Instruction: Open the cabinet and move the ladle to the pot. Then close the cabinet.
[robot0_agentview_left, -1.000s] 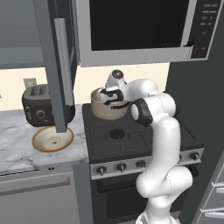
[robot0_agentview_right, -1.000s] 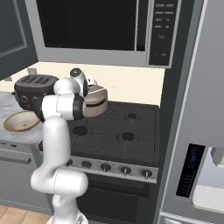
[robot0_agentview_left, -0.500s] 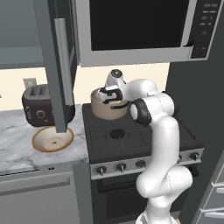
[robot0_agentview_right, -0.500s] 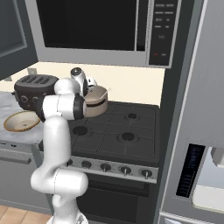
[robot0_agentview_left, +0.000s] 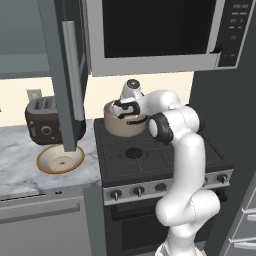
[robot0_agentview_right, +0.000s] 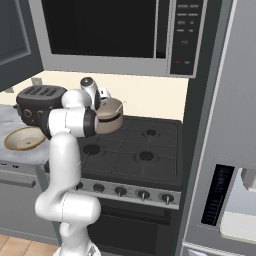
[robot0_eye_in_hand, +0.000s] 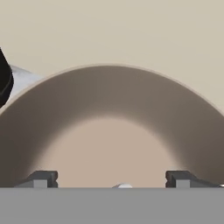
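Kitchen wall and marble desk (robot0_agentview_left: 20, 165) frame the scene. Far left of the pincer, the cabinet (robot0_agentview_left: 62, 75) door hangs open beside the toaster (robot0_agentview_left: 46, 120) and bowl (robot0_agentview_left: 61, 160). Directly beneath the pincer (robot0_eye_in_hand: 112, 179) sits the pot (robot0_agentview_left: 122, 125) on the stove (robot0_agentview_left: 150, 155); its jaws stand wide apart over the pot's hollow. Only a pale sliver, probably the ladle (robot0_eye_in_hand: 124, 186), peeks between the tips, mostly hidden. Placing looks done; next, retreat and swing the door shut.
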